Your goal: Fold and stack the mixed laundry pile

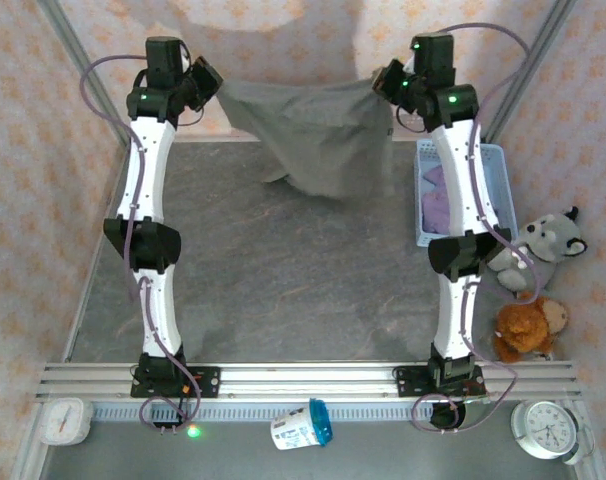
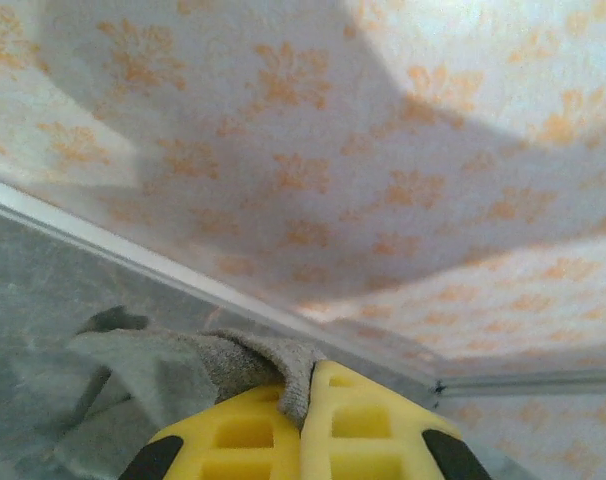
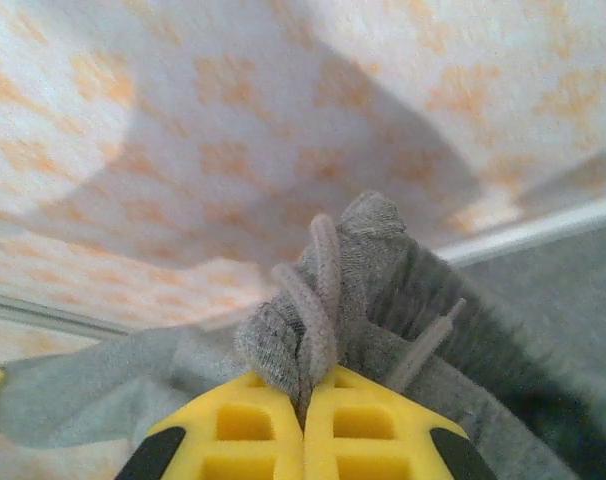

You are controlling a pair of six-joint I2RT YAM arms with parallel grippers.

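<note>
At far left, the left gripper (image 1: 207,84) was clamped on one corner of the olive-grey garment (image 1: 323,140). The right gripper (image 1: 385,80) pinched the opposite corner, so the cloth hung spread over the table (image 1: 283,280), likely for flattening. The lavender T-shirt (image 1: 438,205) lay in the basket (image 1: 500,160).

Arms stretched forward, end effectors (image 1: 211,82) (image 1: 383,80) clamped closed

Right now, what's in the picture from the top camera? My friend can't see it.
The left claw and right claw each pinch a top corner of an olive-grey garment, holding it stretched between them over the far end of the grey table. A lavender T-shirt lies in the light blue basket at right.
</note>
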